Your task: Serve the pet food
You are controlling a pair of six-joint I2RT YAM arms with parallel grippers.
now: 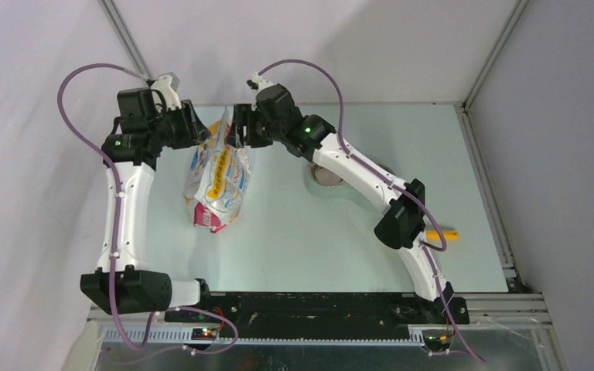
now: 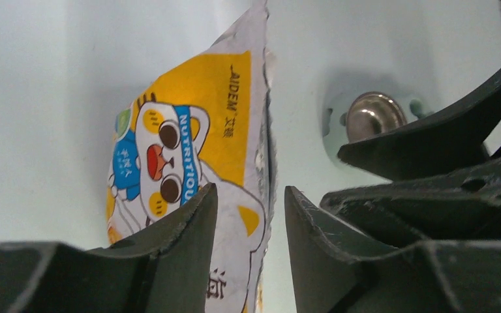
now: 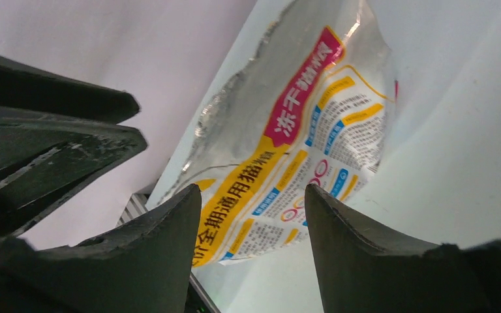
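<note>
The pet food is hidden; no kibble shows. A white printed foil bag stands on the table with its torn top up. Both grippers meet at that top. My left gripper is open, and the bag's top edge stands in the gap between its fingers, clear of the right finger. My right gripper is open too. The bag's printed back lies beyond its fingers, with nothing between them.
A metal bowl sits right of the bag, partly under the right arm, and also shows as the bowl in the left wrist view. A yellow scoop handle pokes out behind the right arm's elbow. Walls close the table's back and sides.
</note>
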